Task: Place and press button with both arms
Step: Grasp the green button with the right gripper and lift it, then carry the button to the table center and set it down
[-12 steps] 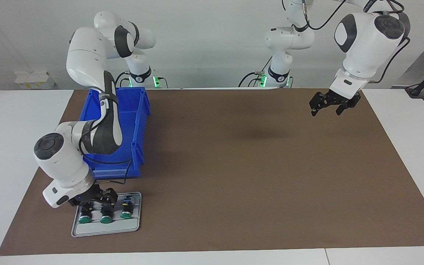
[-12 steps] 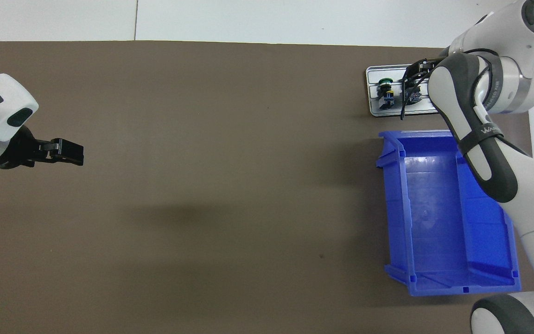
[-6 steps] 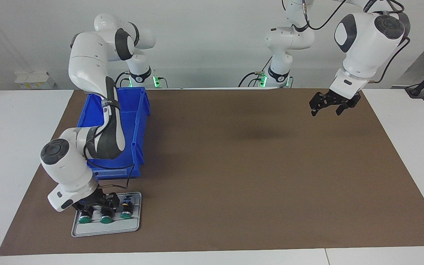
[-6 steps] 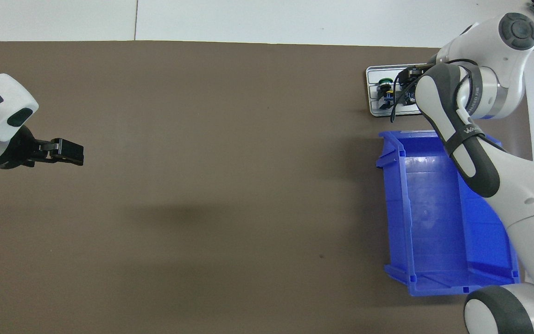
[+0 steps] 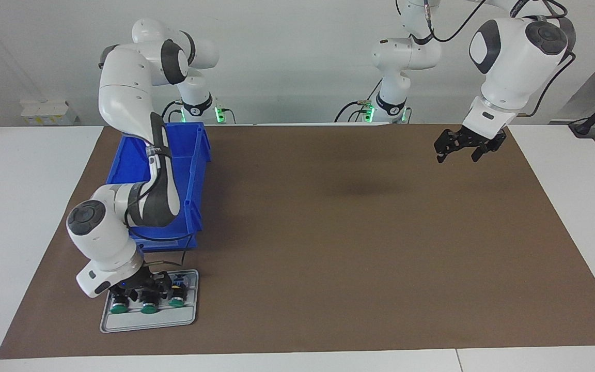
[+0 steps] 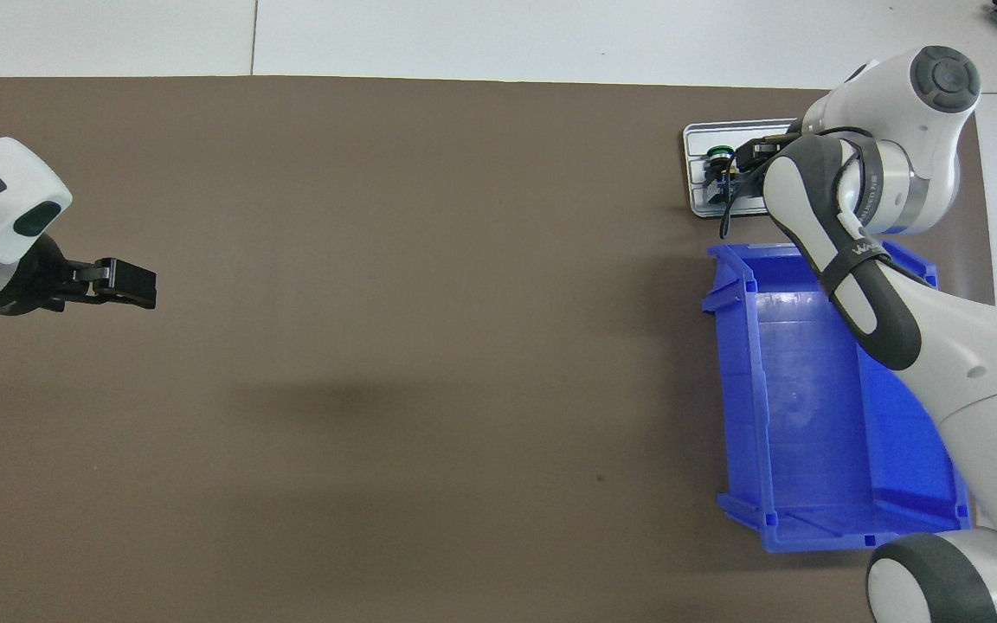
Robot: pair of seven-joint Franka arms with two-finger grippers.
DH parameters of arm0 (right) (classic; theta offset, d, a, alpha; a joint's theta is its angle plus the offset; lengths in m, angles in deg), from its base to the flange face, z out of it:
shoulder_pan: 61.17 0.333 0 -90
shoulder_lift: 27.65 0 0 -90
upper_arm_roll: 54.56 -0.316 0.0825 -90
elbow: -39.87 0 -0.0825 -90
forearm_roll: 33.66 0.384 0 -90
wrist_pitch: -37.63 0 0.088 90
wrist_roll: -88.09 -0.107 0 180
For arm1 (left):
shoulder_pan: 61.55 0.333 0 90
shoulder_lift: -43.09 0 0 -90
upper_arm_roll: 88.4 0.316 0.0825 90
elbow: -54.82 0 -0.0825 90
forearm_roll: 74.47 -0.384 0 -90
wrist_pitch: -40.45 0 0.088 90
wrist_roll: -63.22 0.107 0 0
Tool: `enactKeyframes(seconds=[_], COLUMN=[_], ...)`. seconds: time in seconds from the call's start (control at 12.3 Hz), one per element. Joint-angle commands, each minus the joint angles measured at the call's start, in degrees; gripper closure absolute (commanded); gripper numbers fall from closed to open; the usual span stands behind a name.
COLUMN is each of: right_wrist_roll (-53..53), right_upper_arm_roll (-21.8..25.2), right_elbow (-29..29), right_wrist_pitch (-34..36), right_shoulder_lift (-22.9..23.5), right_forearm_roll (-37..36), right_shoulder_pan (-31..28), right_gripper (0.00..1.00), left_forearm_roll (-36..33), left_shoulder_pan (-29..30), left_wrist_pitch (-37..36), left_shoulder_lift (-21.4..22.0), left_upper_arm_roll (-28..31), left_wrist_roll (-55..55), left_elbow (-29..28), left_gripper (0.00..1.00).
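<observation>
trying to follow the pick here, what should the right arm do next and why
Probably finish closing on one switch and lift it straight up. The right gripper is down among the three green-capped switches on the grey tray, and none has left the tray. Which switch it is on I cannot tell. The left gripper waits open over the mat.

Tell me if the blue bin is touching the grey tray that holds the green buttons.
Apart. The overhead view shows a strip of brown mat between the blue bin and the grey tray.
</observation>
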Motion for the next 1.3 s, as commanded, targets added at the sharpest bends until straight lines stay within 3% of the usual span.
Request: enactKeyframes(seconds=[0.0, 0.32, 0.65, 0.89, 1.22], right_wrist_roll=[1.55, 1.12, -2.38, -16.94, -44.87], right_upper_arm_roll=[-1.07, -1.07, -1.07, -0.89, -0.28], right_elbow=[-3.26, -4.14, -8.26, -13.18, -13.99], right_wrist_pitch=[-0.34, -0.16, -0.6, -0.25, 3.69], right_shoulder_lift=[-2.54, -3.67, -9.64, -15.62, -18.8], right_forearm_roll=[0.02, 0.46, 0.46, -0.41, -3.12], right_shoulder_pan=[-1.2, -1.37, -1.29, 0.9, 8.53], right_gripper=[0.47, 0.98, 1.0, 1.0, 1.0], left_forearm_roll=[-1.0, -1.0, -1.0, -1.0, -1.0], left_shoulder_pan=[0.69, 0.69, 0.77, 0.69, 0.69], left_wrist_pitch=[0.27, 0.27, 0.27, 0.27, 0.27], left_shoulder_lift=[1.51, 1.51, 1.51, 1.51, 1.51], left_upper_arm_roll=[-0.49, -0.49, -0.49, -0.49, -0.49], left_wrist_roll=[0.3, 0.3, 0.3, 0.3, 0.3], left_elbow=[-1.3, -1.3, -1.3, -1.3, -1.3], left_gripper=[0.0, 0.0, 0.0, 0.0, 0.0])
